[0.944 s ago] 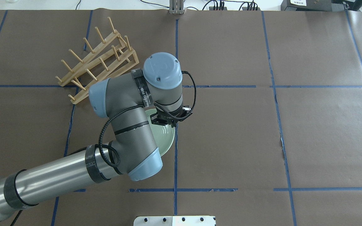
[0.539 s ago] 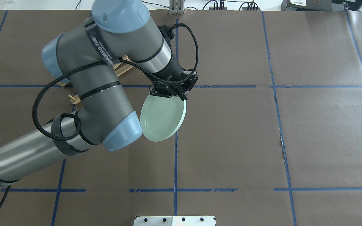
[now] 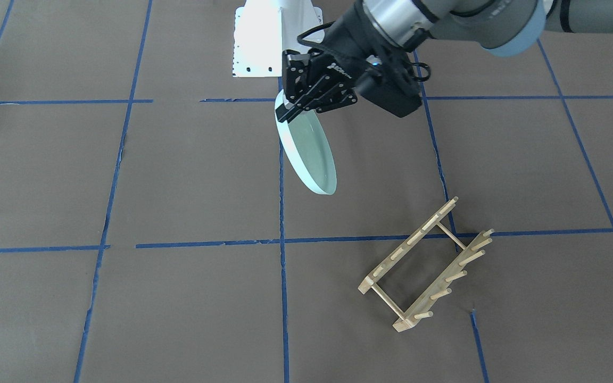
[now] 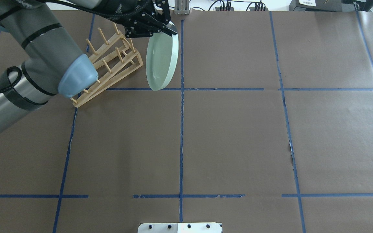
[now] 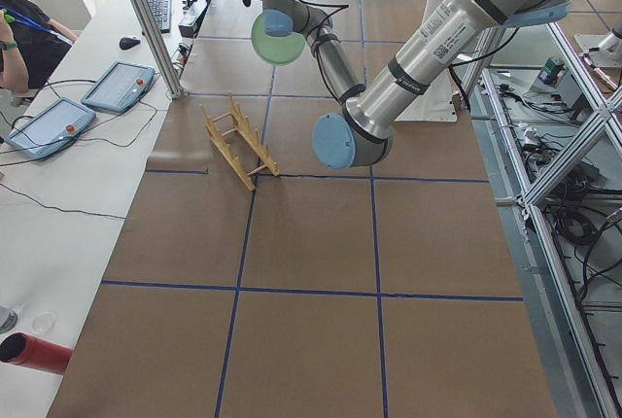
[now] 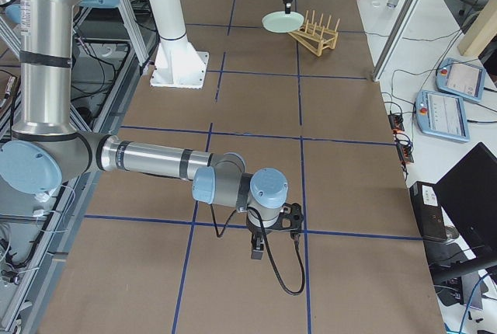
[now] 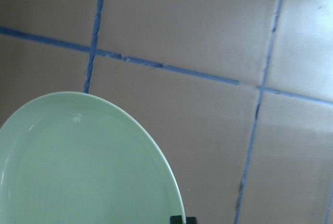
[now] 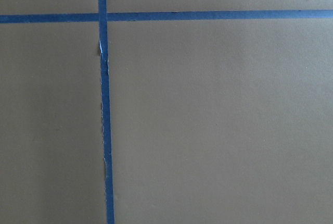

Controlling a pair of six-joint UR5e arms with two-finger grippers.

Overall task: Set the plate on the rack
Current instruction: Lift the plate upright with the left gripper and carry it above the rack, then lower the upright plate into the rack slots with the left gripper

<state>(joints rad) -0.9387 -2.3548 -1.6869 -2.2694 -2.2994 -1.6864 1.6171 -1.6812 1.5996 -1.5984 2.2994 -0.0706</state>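
Observation:
My left gripper point(image 4: 169, 29) is shut on the upper rim of the pale mint-green plate point(image 4: 161, 63). The plate hangs in the air, tilted nearly on edge. It also shows in the front-facing view point(image 3: 309, 151), below the gripper point(image 3: 287, 109), and fills the lower left of the left wrist view point(image 7: 88, 166). The wooden rack point(image 4: 108, 61) stands on the table just left of the plate in the overhead view, partly behind my left arm; the two are apart. The rack also shows in the front-facing view point(image 3: 426, 266). My right gripper point(image 6: 260, 250) shows only in the exterior right view, low over the brown paper; it is open.
The white robot base plate point(image 4: 180, 227) sits at the near table edge. Blue tape lines point(image 8: 104, 104) cross the brown paper. A side table with tablets point(image 5: 117, 87) runs along the far edge behind the rack.
My left arm has lifted the plate off the table and carried it away from the robot, to beside the rack. The plate has turned from flat to nearly on edge.

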